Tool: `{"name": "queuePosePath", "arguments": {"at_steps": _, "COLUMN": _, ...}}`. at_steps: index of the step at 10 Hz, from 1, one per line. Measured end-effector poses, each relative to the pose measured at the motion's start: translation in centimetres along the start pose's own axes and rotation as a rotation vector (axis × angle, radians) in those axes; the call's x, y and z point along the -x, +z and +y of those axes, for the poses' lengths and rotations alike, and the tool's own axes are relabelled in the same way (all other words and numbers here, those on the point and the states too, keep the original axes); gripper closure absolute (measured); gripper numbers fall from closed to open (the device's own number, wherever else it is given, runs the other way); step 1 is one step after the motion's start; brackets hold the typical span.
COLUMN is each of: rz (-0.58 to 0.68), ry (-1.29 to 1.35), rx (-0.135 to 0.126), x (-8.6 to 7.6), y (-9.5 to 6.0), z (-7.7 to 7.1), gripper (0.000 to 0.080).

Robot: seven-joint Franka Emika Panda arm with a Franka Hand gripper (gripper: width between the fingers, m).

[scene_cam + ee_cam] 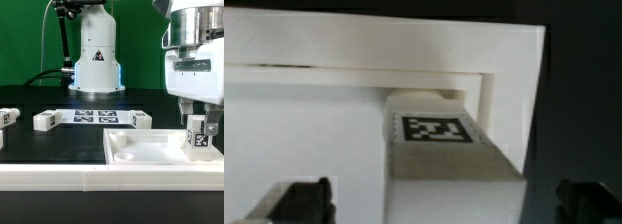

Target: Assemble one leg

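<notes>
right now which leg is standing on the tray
The leg under the gripper, upright at the tray's corner; the other legs lie on the black table.

The exterior view looks low and level across the black table (pixel 60 135) toward the robot base (pixel 95 55) at the back, from fairly near. The wrist view looks down very close on the white tray (pixel 331 140). Both views share the tray's corner and the tagged leg (pixel 198 138) standing there.

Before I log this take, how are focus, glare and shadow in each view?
Exterior view: mostly sharp, blue glow at the arm's base, white tray bright and nearly washed out. Wrist view: soft overall, the leg has a readable tag, gripper fingertips dark and blurred, shadow under the tray's rim.
</notes>
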State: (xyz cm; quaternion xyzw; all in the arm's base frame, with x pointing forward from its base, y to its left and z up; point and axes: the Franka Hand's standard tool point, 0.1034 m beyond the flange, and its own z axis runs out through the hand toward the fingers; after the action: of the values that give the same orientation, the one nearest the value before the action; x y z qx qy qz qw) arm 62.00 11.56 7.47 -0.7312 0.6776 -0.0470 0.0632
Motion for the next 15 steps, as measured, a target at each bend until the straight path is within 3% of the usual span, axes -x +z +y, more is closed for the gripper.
{"name": "queuePosePath", "arguments": {"at_steps": 6, "rz": 0.003, "ry": -0.715, "rx": 0.001, "x": -0.20, "y": -0.28, "z": -0.51, "gripper": 0.0151}}
{"name": "queuePosePath", "arguments": {"at_steps": 8, "rz": 0.001, "ry": -0.920, "rx": 0.019, "x": -0.20, "y": -0.38, "z": -0.60, "gripper": 0.0151}}
{"name": "queuePosePath", "arguments": {"at_steps": 11, "rz": 0.014, "ry": -1.161, "rx": 0.037, "x": -0.08, "y": -0.41, "z": -0.61, "gripper": 0.0151}}
{"name": "queuePosePath", "arguments": {"at_steps": 15, "rz": 0.025, "ry": -1.379, "rx": 0.040, "x": -0.35, "y": -0.24, "z": -0.40, "gripper": 0.0151}}
